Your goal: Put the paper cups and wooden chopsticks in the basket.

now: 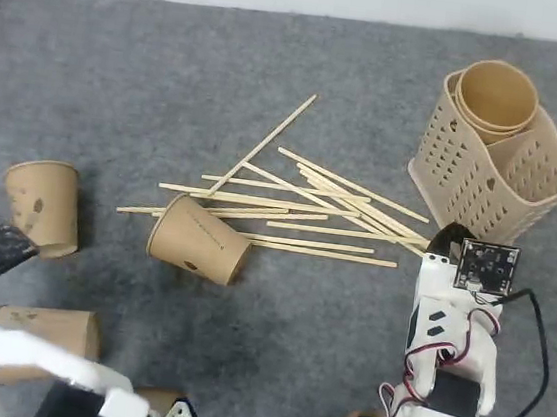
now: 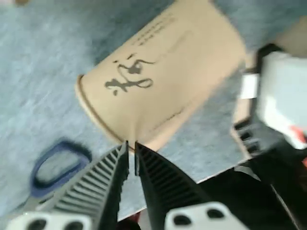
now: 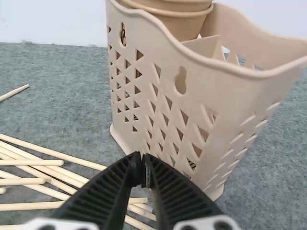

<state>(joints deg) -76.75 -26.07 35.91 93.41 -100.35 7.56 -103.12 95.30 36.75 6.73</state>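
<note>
Right gripper point(image 3: 142, 163): black ribbed fingers pressed together with nothing between them, tips just beside the foot of the beige perforated plastic basket point(image 3: 192, 110). The basket stands upright on the grey carpet point(image 1: 343, 347), with stacked brown paper cups point(image 1: 497, 96) in one compartment.

Left gripper point(image 2: 130, 148): fingers together bar a sliver, empty, over a sideways brown paper cup point(image 2: 158, 81). A blue ring point(image 2: 57, 165) lies beside it.

Pale wooden chopsticks point(image 1: 303, 211) lie scattered mid-carpet, outside the basket. The central cup point(image 1: 197, 242), on its side, touches them. A left-hand cup point(image 1: 42, 204) and a near-left cup point(image 1: 48, 328) lie well apart from the pile.
</note>
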